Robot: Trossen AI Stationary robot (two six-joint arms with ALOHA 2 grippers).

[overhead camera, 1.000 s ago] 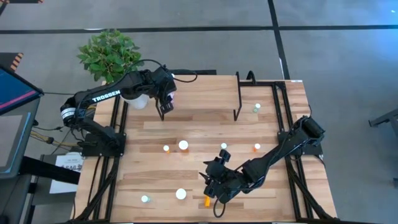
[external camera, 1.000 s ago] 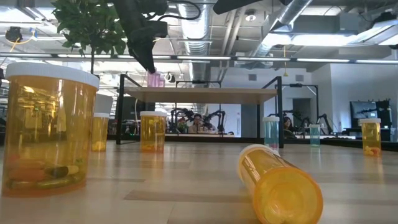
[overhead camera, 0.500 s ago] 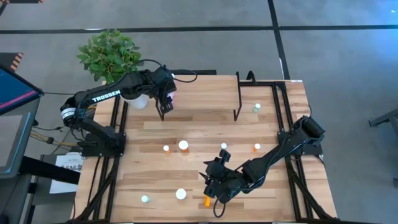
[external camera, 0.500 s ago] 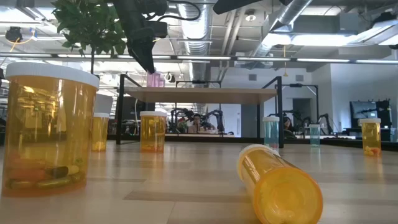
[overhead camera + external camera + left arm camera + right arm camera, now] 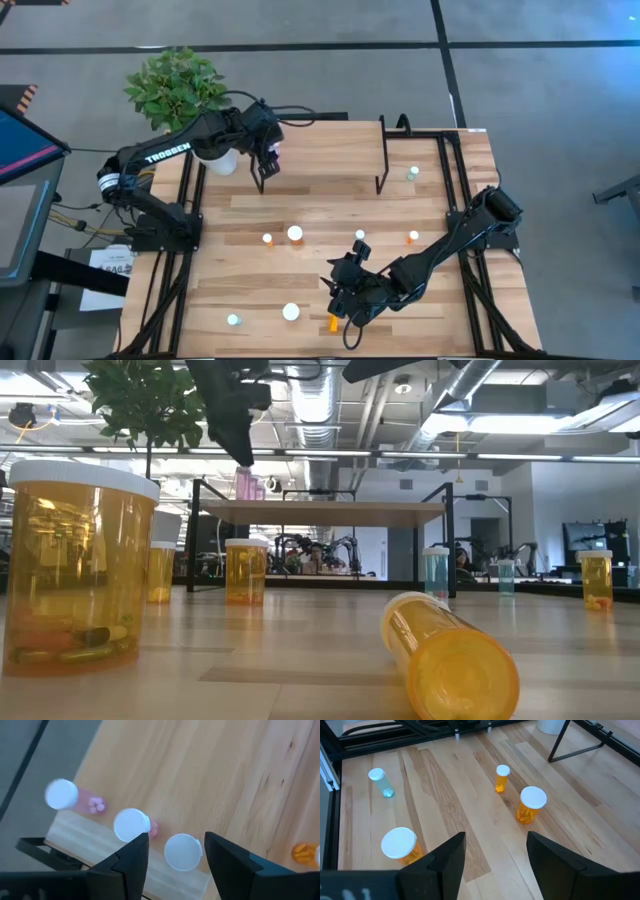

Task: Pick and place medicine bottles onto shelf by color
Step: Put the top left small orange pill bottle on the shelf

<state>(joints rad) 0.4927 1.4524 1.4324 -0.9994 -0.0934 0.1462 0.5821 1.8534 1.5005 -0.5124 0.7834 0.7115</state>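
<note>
Translucent pink bottles (image 5: pixel 137 826) with round white caps stand beneath the left tool (image 5: pixel 172 852), released.

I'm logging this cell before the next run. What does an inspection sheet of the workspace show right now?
Surface: wooden table, unstained.
Job's things: three pink bottles on the shelf at its left end; orange bottles and teal bottles stand about the table; one orange bottle lies on its side.
Clutter: potted plant at the far left corner.
Grippers: left end effector open above the pink bottles, holding nothing; right end effector open over the near table, empty.
Cables: black cable behind the left arm.
Surroundings: grey floor; a person sits far behind the table.
</note>
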